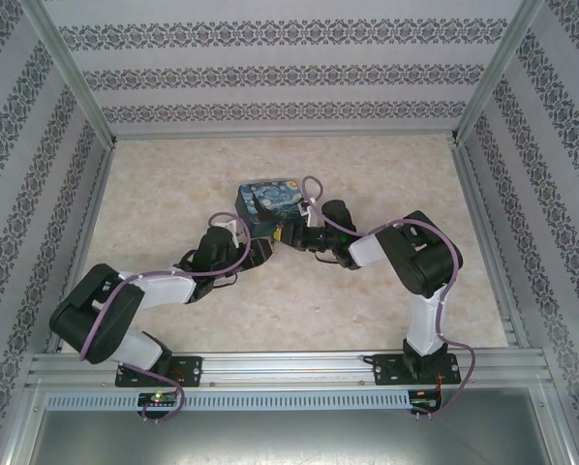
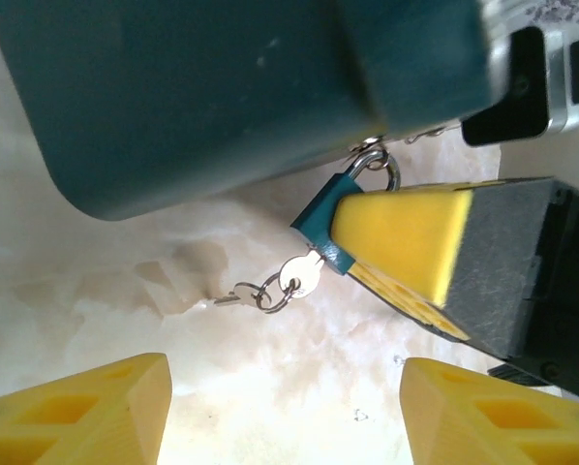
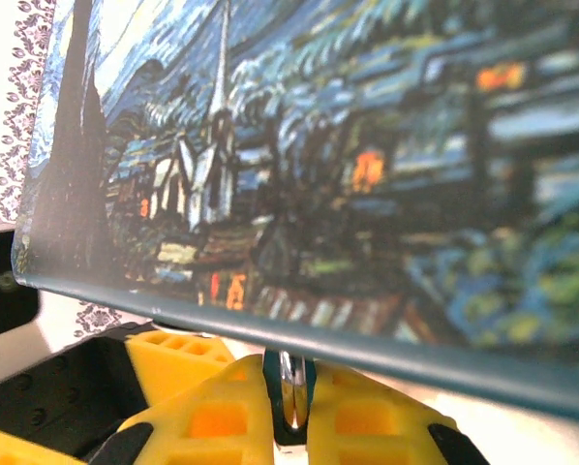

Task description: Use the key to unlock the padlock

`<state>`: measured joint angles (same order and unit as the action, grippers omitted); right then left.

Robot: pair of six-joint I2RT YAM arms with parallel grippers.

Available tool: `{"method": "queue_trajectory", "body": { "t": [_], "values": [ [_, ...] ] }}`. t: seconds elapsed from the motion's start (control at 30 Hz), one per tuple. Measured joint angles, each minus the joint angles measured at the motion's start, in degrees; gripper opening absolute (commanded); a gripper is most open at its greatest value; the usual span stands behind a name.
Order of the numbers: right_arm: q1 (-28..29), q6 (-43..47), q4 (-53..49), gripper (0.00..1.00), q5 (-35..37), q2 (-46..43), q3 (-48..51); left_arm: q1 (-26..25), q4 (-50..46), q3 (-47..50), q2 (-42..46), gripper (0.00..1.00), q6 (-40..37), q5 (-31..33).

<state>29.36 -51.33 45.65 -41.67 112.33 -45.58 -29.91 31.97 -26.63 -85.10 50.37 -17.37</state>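
Two hands here: right hand (image 3: 288, 412) clamps the teal padlock (image 2: 323, 223) steady at the edge of the Starry Night box (image 2: 222, 87) so the wide-open left hand (image 2: 285, 407) can grab the key (image 2: 299, 276) sticking out of it.

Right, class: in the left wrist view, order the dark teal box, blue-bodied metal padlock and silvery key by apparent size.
1. Dark teal box
2. Blue-bodied padlock, partly hidden
3. Silvery key.

Box (image 1: 268, 201) on table (image 1: 173, 194), padlock (image 2: 320, 225) under box edge, within right end effector (image 3: 289, 421), key (image 2: 297, 277) in padlock
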Motion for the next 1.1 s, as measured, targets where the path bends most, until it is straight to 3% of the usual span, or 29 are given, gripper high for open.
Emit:
{"method": "queue_trajectory", "body": {
  "t": [0.43, 0.87, 1.1],
  "values": [
    [0.0, -0.9, 0.3, 0.0, -1.0, 0.0, 0.0, 0.4, 19.1, 0.6, -12.2, 0.47, 6.3, -3.7],
    [-0.2, -1.1, 0.3, 0.0, -1.3, 0.0, 0.0, 0.7, 23.0, -0.4, -15.0, 0.35, 7.1, -4.8],
    [-0.4, -1.3, 0.3, 0.0, -1.3, 0.0, 0.0, 0.8, 23.6, -1.1, -15.7, 0.21, 7.1, -5.2]
  ]
}}
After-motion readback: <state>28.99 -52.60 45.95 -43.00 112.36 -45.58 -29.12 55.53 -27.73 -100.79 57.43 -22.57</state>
